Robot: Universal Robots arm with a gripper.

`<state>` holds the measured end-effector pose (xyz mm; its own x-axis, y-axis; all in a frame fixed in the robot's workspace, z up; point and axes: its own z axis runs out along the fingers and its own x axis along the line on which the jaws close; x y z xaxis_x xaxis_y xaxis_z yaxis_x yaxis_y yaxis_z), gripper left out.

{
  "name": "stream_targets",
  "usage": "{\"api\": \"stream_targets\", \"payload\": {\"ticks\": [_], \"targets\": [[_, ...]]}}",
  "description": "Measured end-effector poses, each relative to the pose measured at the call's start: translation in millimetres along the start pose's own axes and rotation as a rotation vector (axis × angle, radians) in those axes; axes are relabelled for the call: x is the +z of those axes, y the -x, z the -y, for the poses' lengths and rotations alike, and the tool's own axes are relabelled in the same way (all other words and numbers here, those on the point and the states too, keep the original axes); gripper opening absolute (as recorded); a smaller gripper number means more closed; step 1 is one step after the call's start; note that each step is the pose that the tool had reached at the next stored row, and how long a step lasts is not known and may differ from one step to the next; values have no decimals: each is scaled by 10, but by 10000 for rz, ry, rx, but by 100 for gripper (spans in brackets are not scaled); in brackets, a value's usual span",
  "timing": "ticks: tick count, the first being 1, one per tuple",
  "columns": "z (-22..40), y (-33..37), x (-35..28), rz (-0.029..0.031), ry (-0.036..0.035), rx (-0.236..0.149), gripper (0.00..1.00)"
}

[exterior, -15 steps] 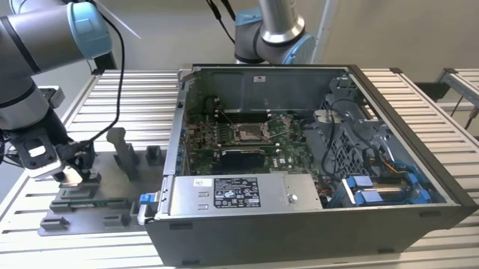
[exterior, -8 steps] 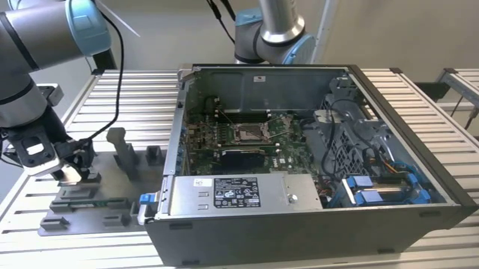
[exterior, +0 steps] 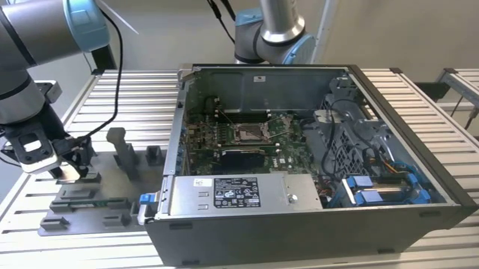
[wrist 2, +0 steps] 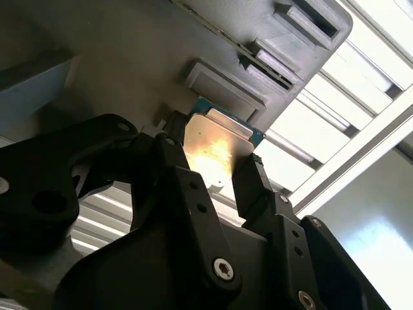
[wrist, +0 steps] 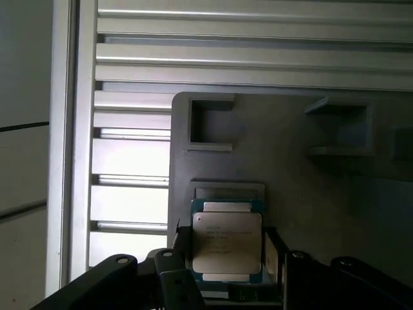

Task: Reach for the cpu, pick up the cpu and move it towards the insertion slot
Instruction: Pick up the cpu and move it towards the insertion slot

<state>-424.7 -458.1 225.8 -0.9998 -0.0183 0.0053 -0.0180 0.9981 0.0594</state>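
Hand (wrist 2: 211,161) at narrow width, tight on both cpu (wrist 2: 216,139) edges.

slatted metal table (exterior: 123,95) with grey fixture plate (exterior: 112,188) and open computer case (exterior: 299,238)

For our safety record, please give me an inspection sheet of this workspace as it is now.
Surface: slatted metal table, carrying a grey fixture plate and an open computer case.
Job's things: cpu at the fixture plate; insertion slot inside the case, on the green board.
Clutter: upright grey blocks on the plate.
Gripper: around the cpu; gripped by opposite edges.
Cables: black cable hanging from the arm; wires inside the case.
Surroundings: another arm joint behind the case.
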Motion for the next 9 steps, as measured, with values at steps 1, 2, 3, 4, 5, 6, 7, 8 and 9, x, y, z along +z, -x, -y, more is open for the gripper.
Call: {"api": "stream_targets", "payload": {"ticks": [1,2,3,4,5,6,7,8,9], "targets": [[0,0,-5,1,0,0,0],[0,0,-10,1,1,0,0],[-1,-1,-14,1,0,-1,0],[-1,-1,-18,1,0,0,0],[-1,-1,-22,1,0,-1,0],[-1,-1,-25,1,0,-1,0],[-2,-2,-29,0,0,0,0],[-2,-2,-32,1,0,0,0],[-2,-2,-36,0,0,-1,0]]}}
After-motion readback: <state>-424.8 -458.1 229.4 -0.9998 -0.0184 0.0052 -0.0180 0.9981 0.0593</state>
